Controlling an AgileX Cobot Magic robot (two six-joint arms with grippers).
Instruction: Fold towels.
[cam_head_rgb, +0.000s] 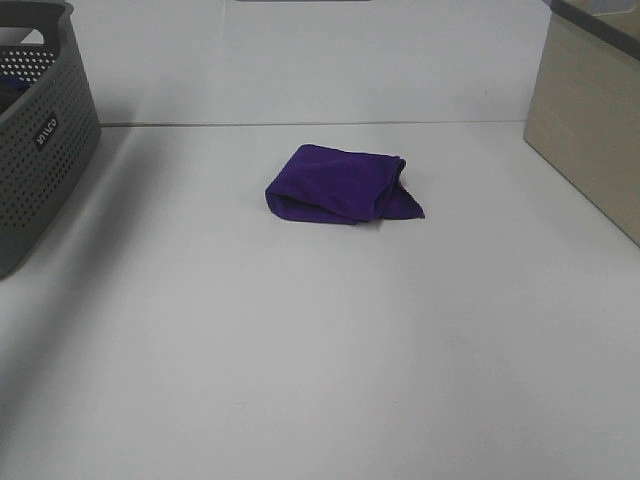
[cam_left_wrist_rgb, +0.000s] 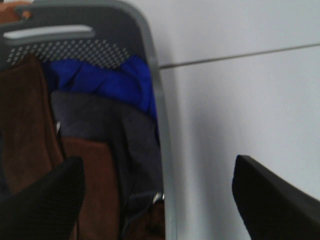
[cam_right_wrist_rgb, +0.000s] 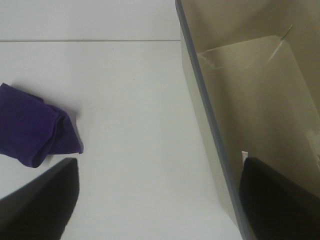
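Observation:
A deep purple towel (cam_head_rgb: 342, 184) lies in a loosely folded bundle on the white table (cam_head_rgb: 320, 340), near the middle toward the back. Part of it shows in the right wrist view (cam_right_wrist_rgb: 35, 130). No white tag shows. Neither gripper appears in the exterior high view. My left gripper (cam_left_wrist_rgb: 157, 200) is open and empty, straddling the rim of the grey basket (cam_left_wrist_rgb: 150, 100). My right gripper (cam_right_wrist_rgb: 160, 200) is open and empty, straddling the wall of the beige box (cam_right_wrist_rgb: 210, 130), well to the right of the towel.
The grey perforated basket (cam_head_rgb: 40, 130) stands at the far left and holds blue (cam_left_wrist_rgb: 105, 82), brown (cam_left_wrist_rgb: 25, 125) and grey (cam_left_wrist_rgb: 110, 135) cloths. The beige open box (cam_head_rgb: 590, 120) stands at the right edge.

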